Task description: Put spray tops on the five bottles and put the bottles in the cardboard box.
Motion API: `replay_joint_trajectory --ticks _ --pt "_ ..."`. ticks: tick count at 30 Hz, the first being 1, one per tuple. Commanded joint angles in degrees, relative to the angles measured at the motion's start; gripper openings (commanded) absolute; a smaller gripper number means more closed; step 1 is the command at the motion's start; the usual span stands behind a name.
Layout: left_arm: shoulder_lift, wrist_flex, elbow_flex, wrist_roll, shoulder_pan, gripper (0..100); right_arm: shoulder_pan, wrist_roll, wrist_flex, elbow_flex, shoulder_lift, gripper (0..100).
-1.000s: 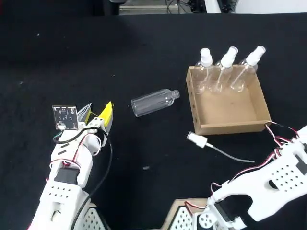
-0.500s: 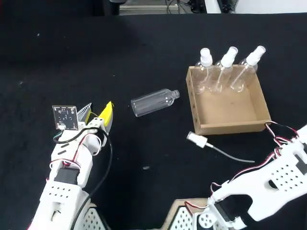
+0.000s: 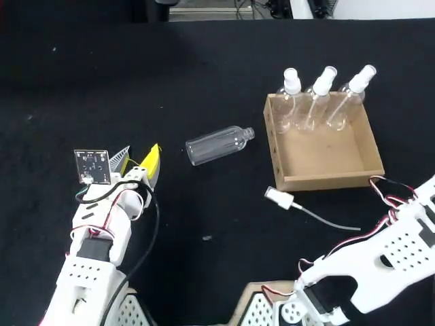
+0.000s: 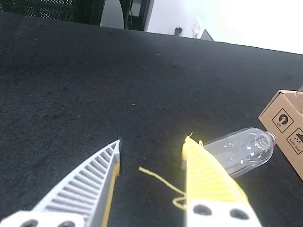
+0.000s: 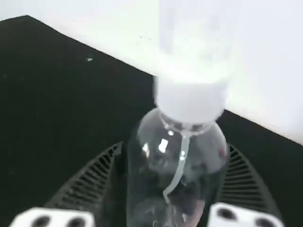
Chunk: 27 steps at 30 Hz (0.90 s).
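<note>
L gripper [image 4: 152,142] part open, empty, near bare bottle [image 3: 219,145] lying flat on table [image 3: 102,68]. R gripper [image 5: 174,147] part open at topped bottle [image 5: 182,165]. 3 bottles [image 3: 314,105] w/ tops standing in box [image 3: 326,180], far side. Loose spray top [image 3: 280,198] w/ long thin tube on table, just beside box.

Black tabletop cloth [image 3: 102,68]: matt, finely rough weave. Brown cardboard box [image 3: 325,180]: matt, plain paperboard. Clear uncapped plastic bottle [image 3: 217,145]: glossy, smooth. Clear capped plastic bottle [image 5: 177,175]: glossy; its white plastic cap [image 5: 189,101] matt. Left gripper [image 4: 153,140]: ribbed matt plastic fingers, 1 yellow, 1 grey.
</note>
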Motion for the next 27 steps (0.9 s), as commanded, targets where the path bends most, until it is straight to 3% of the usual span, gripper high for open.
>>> replay_joint_trajectory --ticks 1,27 --pt "-0.26 -1.32 0.04 0.44 0.4 20 -1.05 0.26 -1.32 -1.71 -1.19 27.3" --pt "-0.26 -1.32 0.04 0.44 0.31 20 -0.53 0.26 -1.23 0.22 -8.13 27.3"
